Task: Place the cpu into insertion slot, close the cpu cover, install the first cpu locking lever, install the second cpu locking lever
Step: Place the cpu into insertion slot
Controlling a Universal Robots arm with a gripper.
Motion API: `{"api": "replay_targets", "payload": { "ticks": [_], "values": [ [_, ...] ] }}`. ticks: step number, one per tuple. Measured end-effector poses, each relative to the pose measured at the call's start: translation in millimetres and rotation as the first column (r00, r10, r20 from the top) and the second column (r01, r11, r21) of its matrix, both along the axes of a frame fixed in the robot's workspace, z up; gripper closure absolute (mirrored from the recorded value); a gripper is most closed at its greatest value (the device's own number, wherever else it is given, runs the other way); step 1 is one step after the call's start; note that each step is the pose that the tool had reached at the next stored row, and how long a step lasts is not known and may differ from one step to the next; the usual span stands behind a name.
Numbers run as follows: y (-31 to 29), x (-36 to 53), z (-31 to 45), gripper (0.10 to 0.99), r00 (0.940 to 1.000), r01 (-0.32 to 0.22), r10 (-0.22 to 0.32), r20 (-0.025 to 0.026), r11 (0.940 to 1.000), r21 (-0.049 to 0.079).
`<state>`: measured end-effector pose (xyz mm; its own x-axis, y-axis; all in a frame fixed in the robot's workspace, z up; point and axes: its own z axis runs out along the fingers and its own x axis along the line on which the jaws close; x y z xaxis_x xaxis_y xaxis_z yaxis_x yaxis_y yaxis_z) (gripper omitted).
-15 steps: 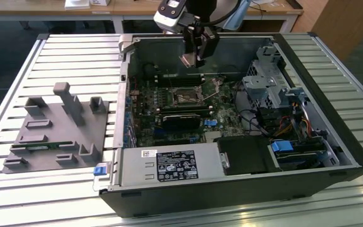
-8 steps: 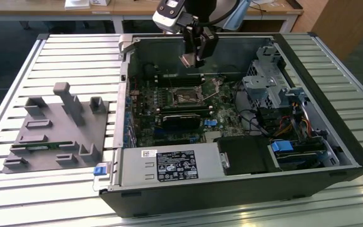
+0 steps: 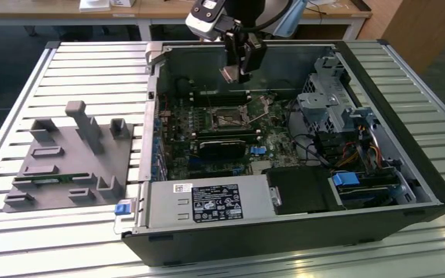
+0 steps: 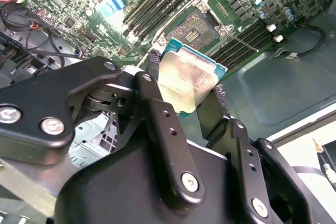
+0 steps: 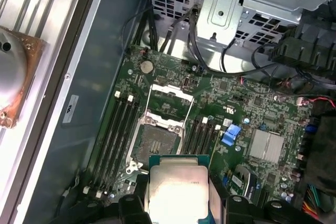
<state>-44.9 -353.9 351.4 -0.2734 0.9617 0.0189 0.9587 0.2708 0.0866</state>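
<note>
My gripper (image 3: 236,74) hangs inside the open computer case, above the motherboard, shut on the cpu (image 3: 229,74). The cpu (image 4: 185,80) is a flat square chip with a silvery top and a green rim, pinched at its edges between two black fingers (image 4: 156,109). The insertion slot (image 5: 156,142) lies bare on the board just ahead of the cpu (image 5: 178,188), with a dull gold-grey centre. The slot (image 3: 229,120) sits below the gripper in the exterior view. The cpu cover (image 5: 171,97) stands flipped open beyond the slot, and thin levers (image 5: 189,109) stick up beside it.
Long black memory slots (image 5: 119,129) flank the socket on both sides. A metal drive cage (image 3: 331,98) and cable bundles (image 3: 338,150) fill the case's right side in the exterior view. A grey fixture block (image 3: 68,156) sits on the slatted table at the exterior view's left.
</note>
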Motion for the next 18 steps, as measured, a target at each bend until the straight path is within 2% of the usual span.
{"api": "replay_targets", "payload": {
  "ticks": [18],
  "values": [
    [0.0,-1.2,-0.6,0.549,0.9985,0.056,-0.056,0.0,0.9985,0.0]
  ]
}}
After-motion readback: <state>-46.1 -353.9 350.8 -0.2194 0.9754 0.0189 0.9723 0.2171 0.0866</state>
